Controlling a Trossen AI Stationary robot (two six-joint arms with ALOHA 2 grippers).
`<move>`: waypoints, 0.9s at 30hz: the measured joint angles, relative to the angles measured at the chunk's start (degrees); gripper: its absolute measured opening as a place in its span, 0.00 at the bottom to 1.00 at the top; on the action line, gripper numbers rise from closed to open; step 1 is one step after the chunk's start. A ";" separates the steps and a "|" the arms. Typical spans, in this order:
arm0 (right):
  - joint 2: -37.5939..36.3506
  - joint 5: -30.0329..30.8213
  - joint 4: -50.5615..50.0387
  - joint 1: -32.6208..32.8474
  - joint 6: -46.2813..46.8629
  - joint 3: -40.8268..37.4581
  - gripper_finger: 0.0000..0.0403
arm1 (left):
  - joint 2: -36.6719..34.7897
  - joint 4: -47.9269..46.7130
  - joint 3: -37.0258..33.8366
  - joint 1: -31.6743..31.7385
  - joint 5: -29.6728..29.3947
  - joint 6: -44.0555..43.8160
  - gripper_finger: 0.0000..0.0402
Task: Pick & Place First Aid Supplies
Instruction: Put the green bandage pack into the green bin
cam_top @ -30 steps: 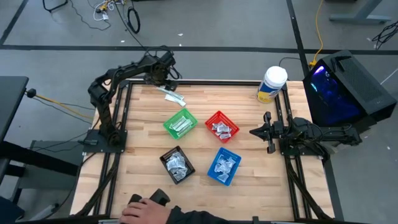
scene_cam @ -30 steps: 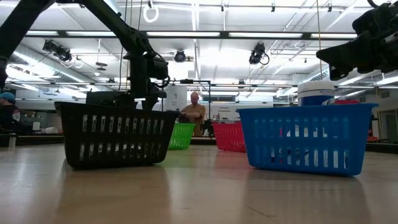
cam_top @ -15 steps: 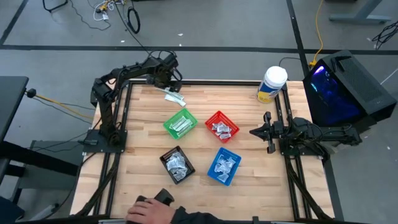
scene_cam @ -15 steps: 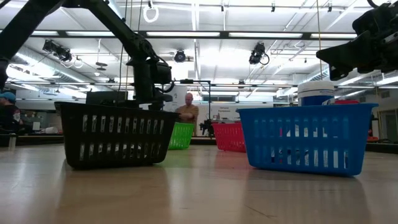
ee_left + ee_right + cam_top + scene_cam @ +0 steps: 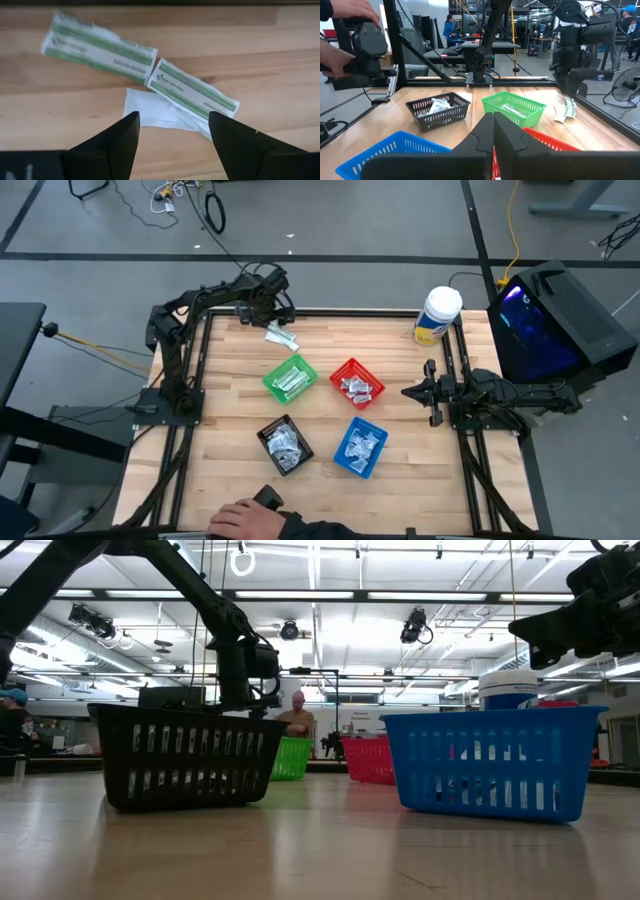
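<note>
Table (image 5: 230, 410) of pale wood planks held four rectangular plastic baskets centrally. Left gripper (image 5: 172, 131), jaws spread, hung over narrow green-striped white paper packets (image 5: 192, 91) at twelve o'clock; overlapping strips risked a double pick. Right gripper (image 5: 493, 131), pressed together, waited at three o'clock.

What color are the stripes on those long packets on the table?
Green, on white strip packets; clearest in the left wrist view.
</note>
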 joint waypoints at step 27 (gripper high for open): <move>-0.01 0.00 0.00 0.02 0.00 0.00 0.03 | 6.28 4.23 -0.02 -1.05 0.50 -11.15 0.62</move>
